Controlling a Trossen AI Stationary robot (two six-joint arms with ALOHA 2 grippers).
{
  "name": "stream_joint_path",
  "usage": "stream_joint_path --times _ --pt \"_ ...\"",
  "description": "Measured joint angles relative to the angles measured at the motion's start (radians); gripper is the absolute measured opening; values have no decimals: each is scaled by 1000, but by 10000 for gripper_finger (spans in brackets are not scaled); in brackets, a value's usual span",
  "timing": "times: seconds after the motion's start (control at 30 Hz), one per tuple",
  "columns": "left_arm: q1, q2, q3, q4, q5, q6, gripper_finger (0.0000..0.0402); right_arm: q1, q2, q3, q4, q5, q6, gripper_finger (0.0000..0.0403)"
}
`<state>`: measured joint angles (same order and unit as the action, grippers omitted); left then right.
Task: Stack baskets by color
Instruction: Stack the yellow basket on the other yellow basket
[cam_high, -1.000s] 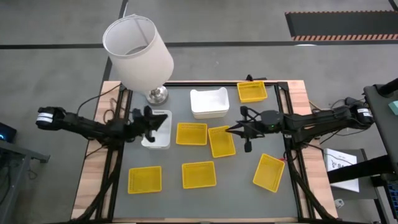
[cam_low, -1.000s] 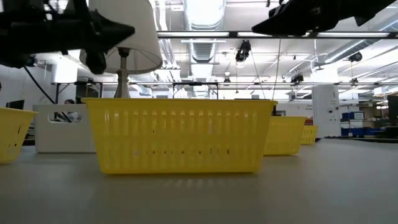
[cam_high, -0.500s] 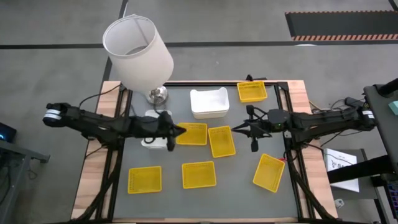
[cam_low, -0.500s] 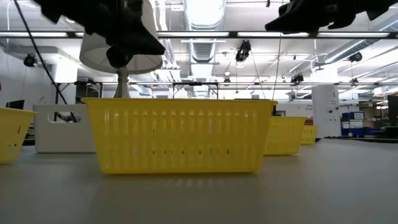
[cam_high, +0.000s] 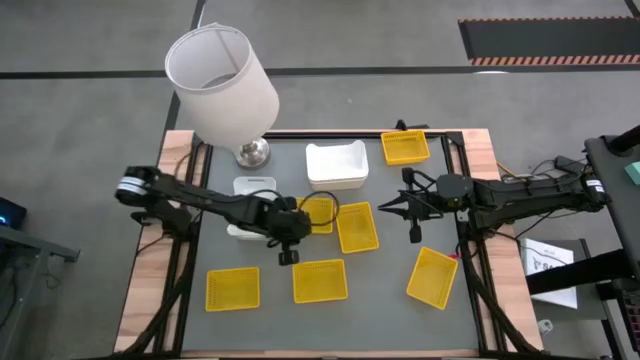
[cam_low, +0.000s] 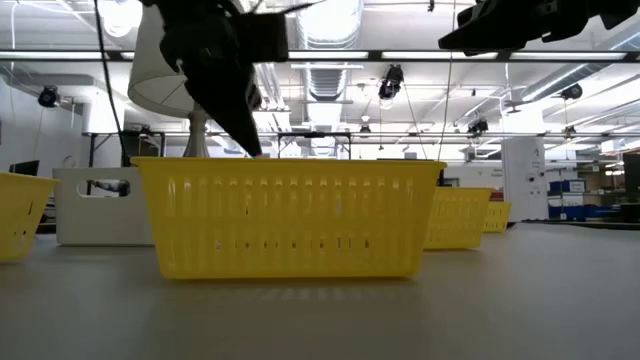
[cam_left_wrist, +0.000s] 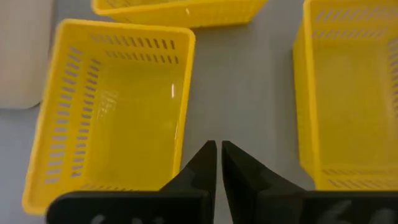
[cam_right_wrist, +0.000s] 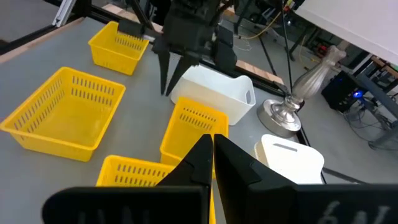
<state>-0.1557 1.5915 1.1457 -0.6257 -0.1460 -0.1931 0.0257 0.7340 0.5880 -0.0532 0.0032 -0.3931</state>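
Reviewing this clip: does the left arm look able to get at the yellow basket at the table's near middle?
Probably yes: the left tool hangs just beside that yellow basket, nothing lies between them, and the right tool is well off.

Glossy slotted plastic yellow baskets on a matt grey table.

baskets: yellow, slotted sides | baskets: plain white | lampshade: white | table: grey

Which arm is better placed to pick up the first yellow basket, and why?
Probably the left: the left gripper hangs right beside a yellow basket, fingers nearly shut. The right gripper hovers shut over bare table.
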Motion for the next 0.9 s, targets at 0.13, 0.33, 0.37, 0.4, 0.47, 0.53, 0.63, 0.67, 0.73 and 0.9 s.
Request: stream_joint_path --times 0.13,0.33,0.37,0.4,0.47,0.53,0.63,0.67,0.73,0.9 --pt "12 64 42 -22 10 57 60 0 0 -2 -2 0 0 8" --pt "27 71 20 21 -70 94 145 0 0 -3 -3 0 0 9" --pt "30 71 13 31 -72 105 154 0 0 -3 -3 0 -1 9" --pt "32 71 9 38 -72 114 161 0 0 -3 -4 0 -1 9" --pt "32 74 9 55 -73 123 167 0 0 -3 -4 0 -1 9" --pt "34 82 9 74 -72 130 167 0 0 -3 -4 0 -1 9" --pt "40 105 9 88 -66 131 163 0 0 -4 -4 0 -1 9" --pt "42 112 9 95 -62 131 160 0 0 -5 -4 0 -1 9" --pt "45 132 9 107 -56 139 156 0 0 -6 -4 0 -1 9" --pt "50 157 8 148 -41 173 135 0 0 -8 -4 0 0 9"
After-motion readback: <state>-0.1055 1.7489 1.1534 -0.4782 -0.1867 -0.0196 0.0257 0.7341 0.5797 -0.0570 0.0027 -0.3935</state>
